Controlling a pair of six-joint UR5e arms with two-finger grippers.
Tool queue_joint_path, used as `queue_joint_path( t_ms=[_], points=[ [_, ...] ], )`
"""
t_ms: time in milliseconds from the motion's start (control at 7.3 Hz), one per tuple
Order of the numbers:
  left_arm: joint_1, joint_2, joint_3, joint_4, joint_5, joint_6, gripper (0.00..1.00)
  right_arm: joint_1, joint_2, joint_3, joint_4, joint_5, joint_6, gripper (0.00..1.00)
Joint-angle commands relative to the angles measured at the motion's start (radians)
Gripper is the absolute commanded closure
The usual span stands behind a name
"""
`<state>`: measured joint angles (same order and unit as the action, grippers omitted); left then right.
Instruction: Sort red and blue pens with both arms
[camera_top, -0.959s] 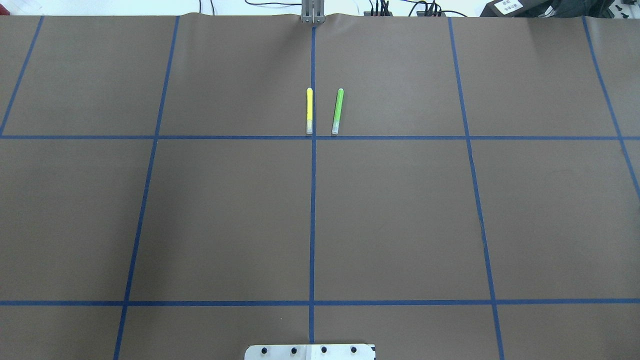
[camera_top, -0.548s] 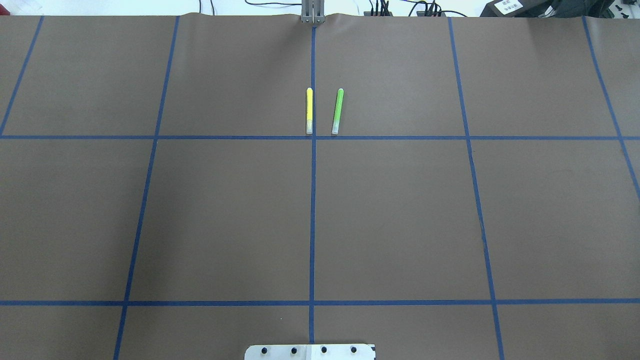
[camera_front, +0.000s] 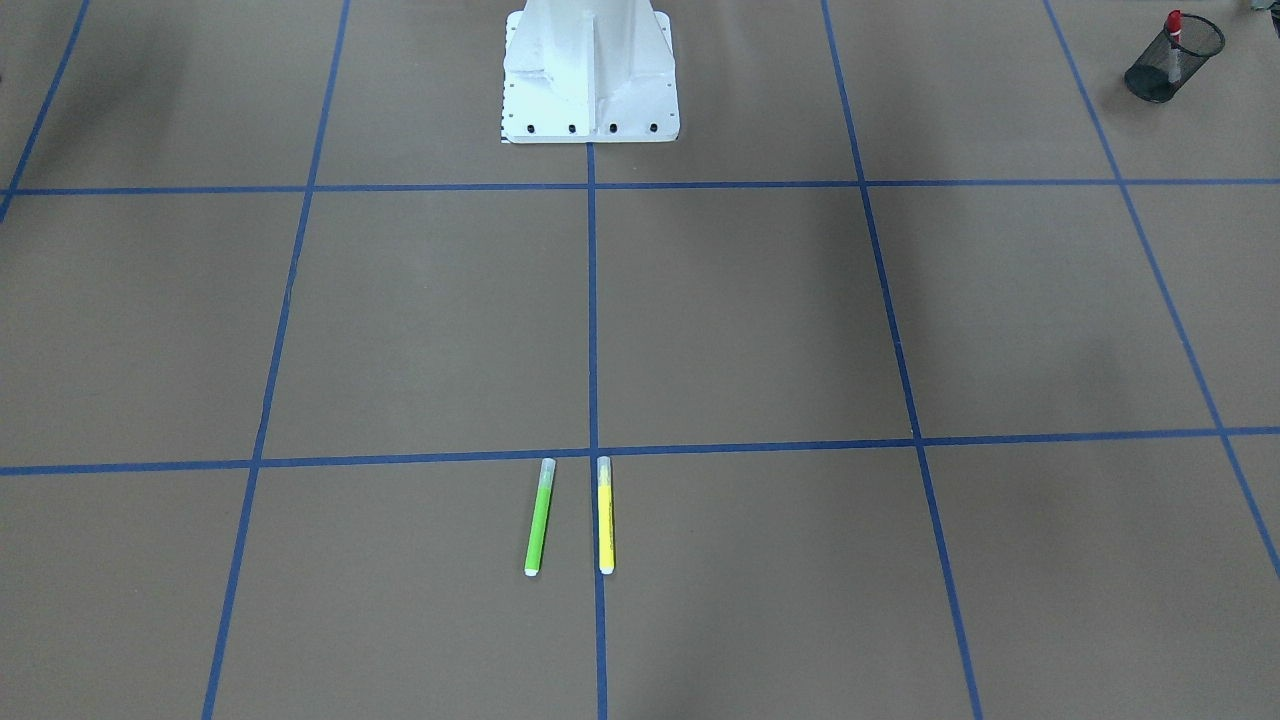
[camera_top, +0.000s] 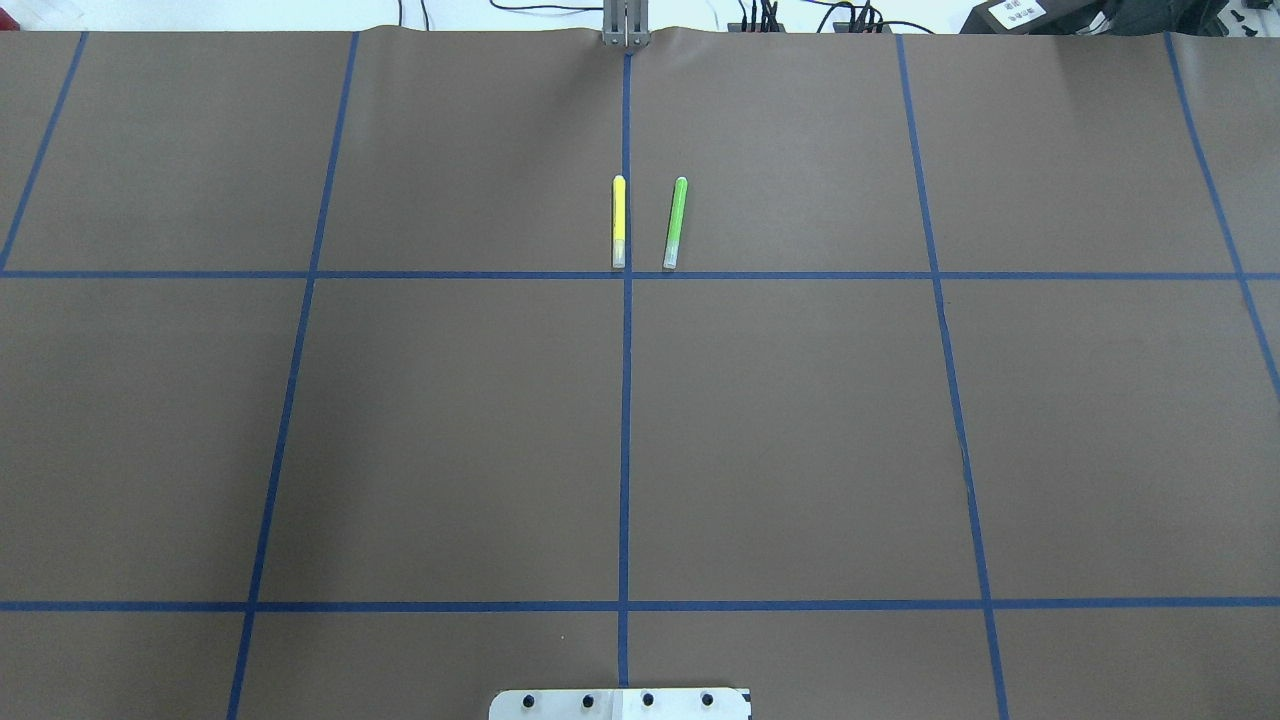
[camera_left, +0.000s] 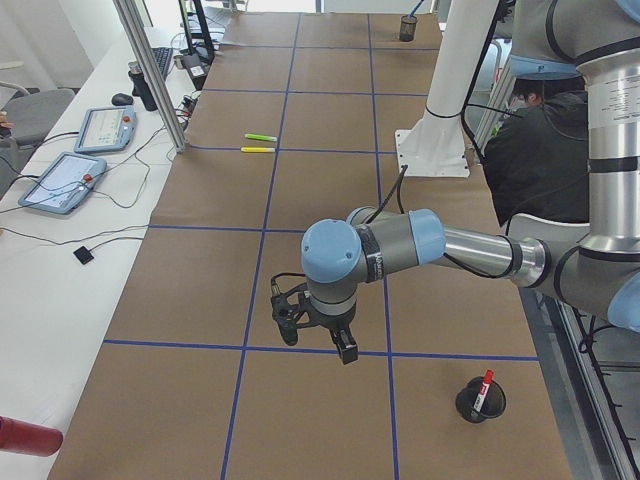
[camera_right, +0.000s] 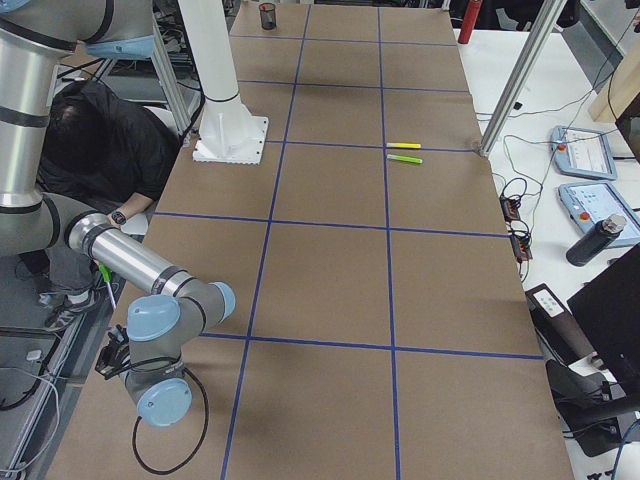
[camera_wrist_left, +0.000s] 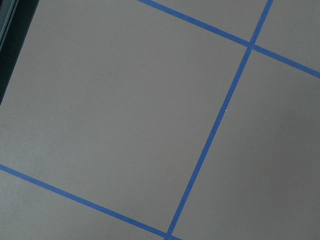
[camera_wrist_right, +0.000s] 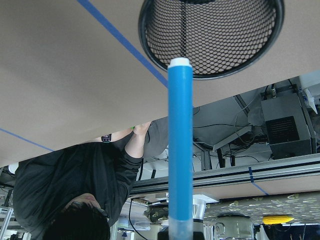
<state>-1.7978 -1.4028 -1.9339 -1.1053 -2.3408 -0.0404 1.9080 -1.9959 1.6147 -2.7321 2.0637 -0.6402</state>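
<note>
Desk (camera_top: 800, 450): brown-covered work surface.

Right arm (camera_right: 130, 265): positioned near the desk edge on the robot's side. Its jaws clamp the blue pen (camera_wrist_right: 180, 150).

Left arm (camera_left: 470, 250): hangs over the desk. Its jaws are wide open and empty.

Mesh cup (camera_wrist_right: 235, 45): directly ahead of the right jaws, mouth facing them.

Second mesh cup (camera_left: 466, 408): beside the left jaws, toward the robot. It holds the red pen (camera_left: 483, 385), which stands tilted.

Blue pen: its long axis runs straight out from the right jaws, white end leading. It is aimed at the cup's near rim rather than its centre. Whether the end has passed the rim cannot be told.

Judgement: the right arm is nearer. Shift toward the cup centre, advance along the pen axis, release.
</note>
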Motion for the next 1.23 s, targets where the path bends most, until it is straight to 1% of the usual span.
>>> queue_joint_path(
  t_ms=[0, 137, 274, 411, 685, 959, 1096],
  points=[
    [0.0, 0.004, 0.0, -0.002, 0.0, 0.001, 0.0, 0.003, 0.009, -0.051, 0.064, 0.004, 0.013, 1.0],
    [0.0, 0.004, 0.0, -0.002, 0.001, 0.001, 0.0, 0.003, 0.011, -0.052, 0.065, 0.004, 0.014, 1.0],
    [0.0, 0.004, 0.0, -0.001, 0.0, 0.001, 0.0, 0.003, 0.012, -0.048, 0.066, 0.003, 0.017, 0.56],
    [0.0, 0.004, -0.002, -0.002, 0.0, -0.002, 0.0, 0.005, 0.013, -0.042, 0.065, 0.004, 0.019, 0.01],
    [0.0, 0.002, -0.002, -0.002, 0.001, -0.003, 0.0, 0.008, 0.035, -0.042, 0.065, -0.004, 0.025, 0.0],
    [0.0, -0.004, -0.004, -0.002, 0.0, -0.004, 0.0, 0.017, 0.104, -0.036, 0.078, -0.019, 0.066, 0.0],
    [0.012, -0.01, -0.007, -0.002, 0.001, -0.004, 0.0, 0.016, 0.135, -0.035, 0.134, -0.026, 0.111, 0.0]
  ],
)
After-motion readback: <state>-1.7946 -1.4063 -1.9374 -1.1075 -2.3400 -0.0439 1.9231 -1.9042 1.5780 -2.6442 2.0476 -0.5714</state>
